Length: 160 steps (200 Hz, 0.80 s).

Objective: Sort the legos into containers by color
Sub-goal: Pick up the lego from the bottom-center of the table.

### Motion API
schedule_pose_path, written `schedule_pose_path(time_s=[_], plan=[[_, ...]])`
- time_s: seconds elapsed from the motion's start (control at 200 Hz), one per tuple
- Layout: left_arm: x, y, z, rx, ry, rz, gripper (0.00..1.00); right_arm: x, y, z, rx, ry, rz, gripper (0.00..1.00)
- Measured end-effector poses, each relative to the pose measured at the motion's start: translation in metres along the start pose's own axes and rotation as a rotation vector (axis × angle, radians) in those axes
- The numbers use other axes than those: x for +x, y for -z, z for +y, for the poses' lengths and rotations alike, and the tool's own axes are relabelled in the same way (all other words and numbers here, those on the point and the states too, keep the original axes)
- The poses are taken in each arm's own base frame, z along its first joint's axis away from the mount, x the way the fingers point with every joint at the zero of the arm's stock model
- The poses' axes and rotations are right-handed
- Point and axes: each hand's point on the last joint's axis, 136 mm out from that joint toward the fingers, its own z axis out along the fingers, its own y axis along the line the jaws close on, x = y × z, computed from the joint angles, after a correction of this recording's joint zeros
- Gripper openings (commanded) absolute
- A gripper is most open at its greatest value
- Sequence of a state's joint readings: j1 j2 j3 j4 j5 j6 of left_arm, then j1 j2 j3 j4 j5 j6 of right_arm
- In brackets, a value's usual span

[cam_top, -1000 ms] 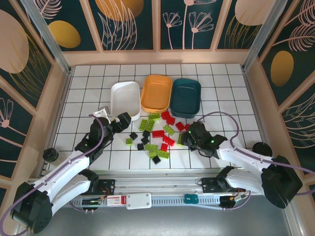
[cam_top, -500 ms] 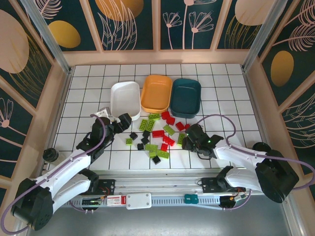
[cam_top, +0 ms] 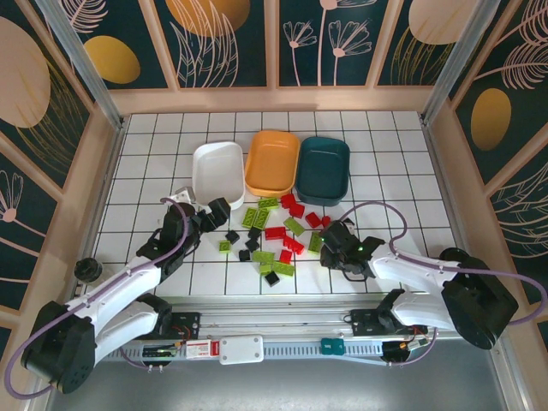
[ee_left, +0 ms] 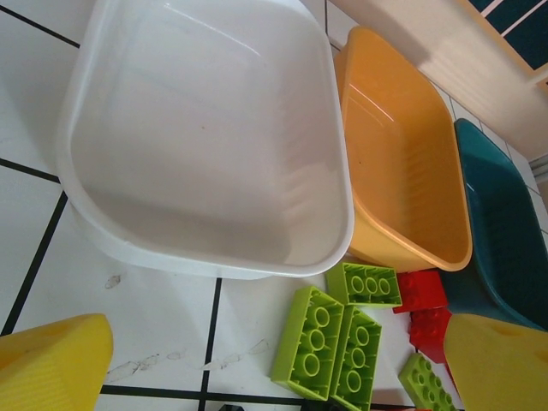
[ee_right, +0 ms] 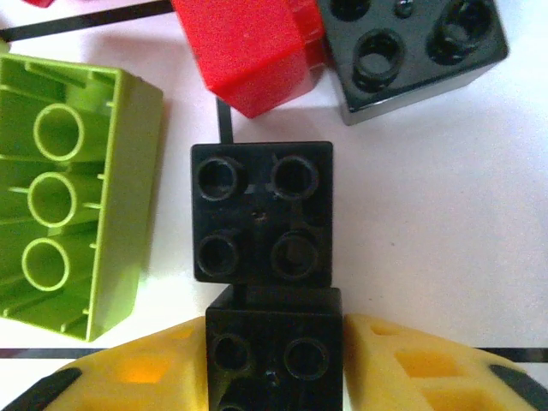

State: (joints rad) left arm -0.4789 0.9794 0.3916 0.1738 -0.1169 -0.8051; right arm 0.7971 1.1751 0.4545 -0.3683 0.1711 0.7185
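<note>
Right claw (ee_right: 274, 364) clamped on black lego (ee_right: 274, 342), right of tabletop (cam_top: 402, 197) centre. Left claw (ee_left: 274, 364) spread wide, near white tray (ee_left: 205, 145) front rim. Orange tray (ee_left: 402, 154), teal tray (ee_left: 505, 223) alongside.

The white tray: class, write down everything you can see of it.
The white tray is a shallow, rounded-rectangle dish of smooth, glossy plastic with a rolled rim. It sits upright and empty on the tiled table, leftmost of three, close beside the orange tray. Lime green legos lie just off its near corner.
</note>
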Motion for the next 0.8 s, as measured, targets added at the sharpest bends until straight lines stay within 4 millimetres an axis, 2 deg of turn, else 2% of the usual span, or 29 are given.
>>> schedule_pose_path(time_s=[0.09,0.225,0.29,0.35,0.475,0.536,0.596,0.696,0.801], plan=[[0.000,0.000,0.000,-0.002,0.000,0.001,0.99,-0.001,0.001,0.001,0.000,0.001,-0.006,0.26],[0.000,0.000,0.001,-0.006,0.000,0.000,0.99,-0.002,0.006,0.003,-0.016,0.011,-0.015,0.22],[-0.001,0.000,0.002,-0.016,-0.001,-0.002,0.99,-0.008,0.015,0.008,-0.035,0.022,-0.031,0.21],[-0.002,0.001,0.003,-0.025,-0.002,-0.006,0.99,-0.021,0.027,0.019,-0.065,0.038,-0.062,0.21],[-0.008,0.004,0.000,-0.019,0.000,-0.025,0.99,-0.072,0.063,0.056,-0.148,0.077,-0.177,0.21],[-0.010,0.005,-0.001,-0.020,0.001,-0.030,0.99,-0.109,0.078,0.070,-0.174,0.075,-0.251,0.21],[-0.012,0.007,-0.001,-0.024,0.002,-0.035,0.99,-0.145,0.083,0.074,-0.180,0.057,-0.311,0.21],[-0.013,0.007,-0.002,-0.031,0.004,-0.029,0.99,-0.199,0.069,0.067,-0.149,0.014,-0.363,0.22],[-0.010,0.008,0.001,-0.045,0.008,-0.013,0.99,-0.237,0.032,0.056,-0.093,-0.001,-0.348,0.24]])
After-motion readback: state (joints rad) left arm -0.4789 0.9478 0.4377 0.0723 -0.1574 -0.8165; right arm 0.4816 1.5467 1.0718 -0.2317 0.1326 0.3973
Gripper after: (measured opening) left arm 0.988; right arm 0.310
